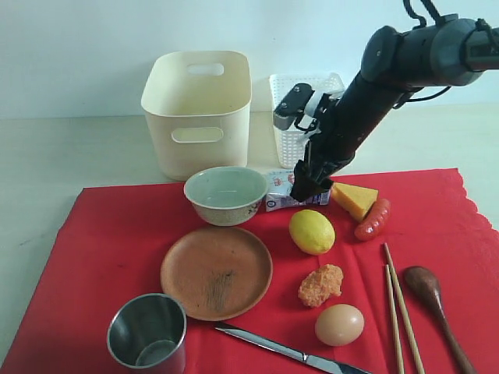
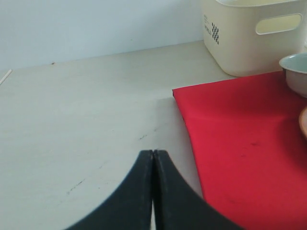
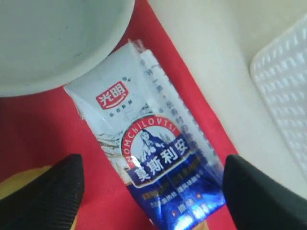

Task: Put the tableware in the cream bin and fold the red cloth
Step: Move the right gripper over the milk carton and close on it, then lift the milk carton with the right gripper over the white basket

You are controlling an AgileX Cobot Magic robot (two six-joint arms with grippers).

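The red cloth (image 1: 109, 249) lies flat on the table. On it sit the white bowl (image 1: 226, 193), brown plate (image 1: 217, 271), steel cup (image 1: 148, 333), knife (image 1: 288, 352), chopsticks (image 1: 399, 308) and dark spoon (image 1: 437, 300). The cream bin (image 1: 199, 109) stands behind the cloth. My right gripper (image 1: 302, 187) hangs open over the milk carton (image 3: 153, 143), one finger on each side and neither touching it; the bowl's rim (image 3: 57, 72) is close by. My left gripper (image 2: 153, 152) is shut and empty over bare table beside the cloth's corner (image 2: 230, 143).
A white lattice basket (image 1: 300, 117) stands right of the bin. Food lies on the cloth: lemon (image 1: 312, 231), cheese (image 1: 355, 199), sausage (image 1: 373, 220), a fried piece (image 1: 320, 284) and egg (image 1: 339, 324).
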